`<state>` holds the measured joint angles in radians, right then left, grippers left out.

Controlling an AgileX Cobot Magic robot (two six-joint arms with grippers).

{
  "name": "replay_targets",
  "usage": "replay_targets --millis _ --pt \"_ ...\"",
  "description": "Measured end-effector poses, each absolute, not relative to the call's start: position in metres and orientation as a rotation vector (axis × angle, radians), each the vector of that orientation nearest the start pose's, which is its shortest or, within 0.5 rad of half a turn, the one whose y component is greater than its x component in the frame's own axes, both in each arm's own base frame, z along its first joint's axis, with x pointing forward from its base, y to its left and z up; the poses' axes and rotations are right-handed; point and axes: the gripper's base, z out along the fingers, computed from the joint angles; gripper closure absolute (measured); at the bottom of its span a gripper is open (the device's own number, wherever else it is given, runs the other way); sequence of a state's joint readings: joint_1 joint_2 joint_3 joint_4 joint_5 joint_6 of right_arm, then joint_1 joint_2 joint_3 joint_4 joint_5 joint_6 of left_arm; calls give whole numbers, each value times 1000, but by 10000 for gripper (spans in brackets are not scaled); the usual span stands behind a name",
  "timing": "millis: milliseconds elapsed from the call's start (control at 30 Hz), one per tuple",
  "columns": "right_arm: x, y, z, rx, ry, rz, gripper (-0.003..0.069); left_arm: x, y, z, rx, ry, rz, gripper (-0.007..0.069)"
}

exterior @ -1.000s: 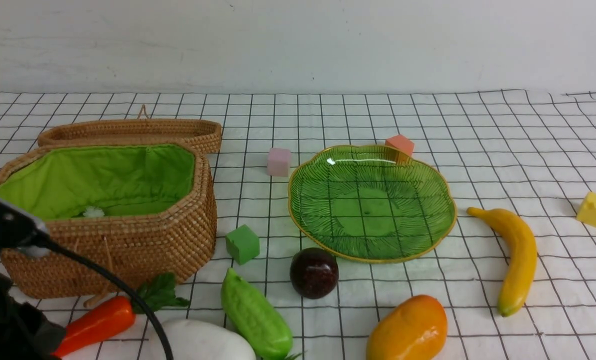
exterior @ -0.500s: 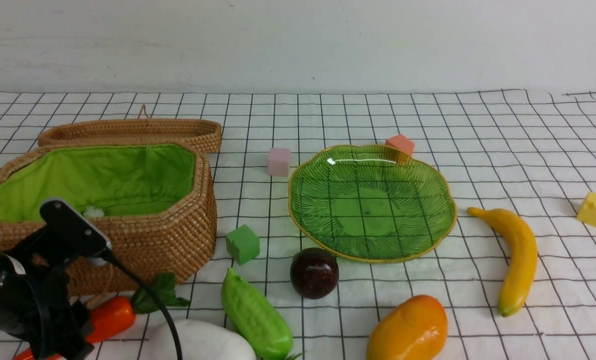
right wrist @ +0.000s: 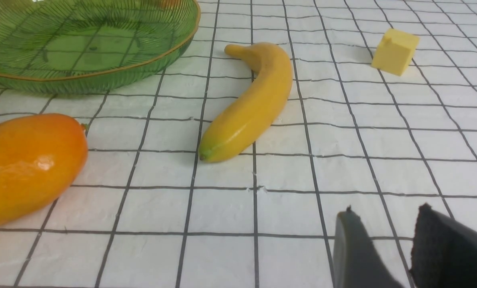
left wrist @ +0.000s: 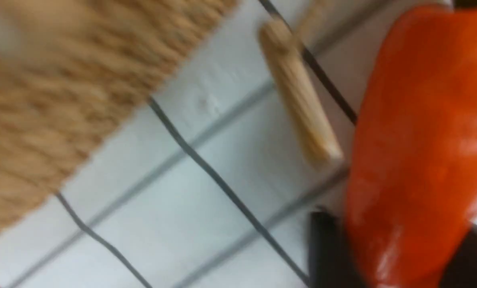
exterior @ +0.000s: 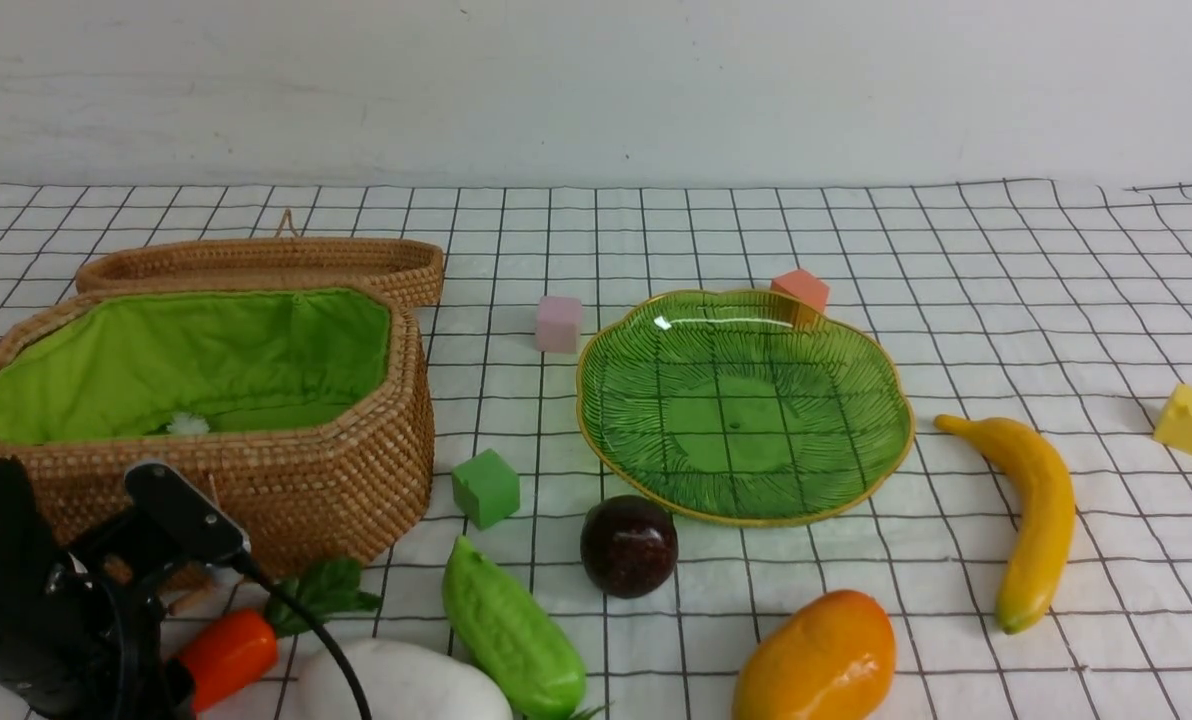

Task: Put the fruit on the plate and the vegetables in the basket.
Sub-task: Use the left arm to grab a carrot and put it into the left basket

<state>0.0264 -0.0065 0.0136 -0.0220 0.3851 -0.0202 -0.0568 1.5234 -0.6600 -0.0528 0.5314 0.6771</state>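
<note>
Showing the left jaws clamped on the carrot (left wrist: 414, 140), which lies on the table (exterior: 956, 250) just in front of the basket (exterior: 336, 480); the right jaws stand slightly parted, grasping nothing, near the mango (right wrist: 22, 168) and banana (right wrist: 254, 100). Farther back, the plate (exterior: 746, 420) sits right of the basket, the maroon fruit (exterior: 628, 545) just before its rim.

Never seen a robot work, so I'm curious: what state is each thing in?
basket, open, no vegetables showing inside
lid, off, behind the basket
plate, empty
carrot, lying between the left fingers, grip unclear
banana, lying on the cloth
mango, lying on the cloth
maroon fruit, on the cloth
right fingers, apart, holding nothing
</note>
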Motion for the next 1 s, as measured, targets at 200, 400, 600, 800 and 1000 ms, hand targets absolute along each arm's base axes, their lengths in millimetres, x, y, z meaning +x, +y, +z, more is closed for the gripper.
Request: replay_targets --millis 200,400,600,800,1000 --pt "52 1 174 -57 1875 -18 417 234 -16 189 1111 2690 65 347" --pt "52 1 174 -57 1875 -18 417 229 -12 250 1225 2596 165 347" --pt "52 1 174 -57 1875 -18 417 248 -6 319 1171 2335 424 347" --pt "52 1 174 -57 1875 -18 417 294 -8 328 1101 2078 563 347" --pt "52 1 174 -57 1875 -18 417 327 -10 281 1185 2166 538 347"
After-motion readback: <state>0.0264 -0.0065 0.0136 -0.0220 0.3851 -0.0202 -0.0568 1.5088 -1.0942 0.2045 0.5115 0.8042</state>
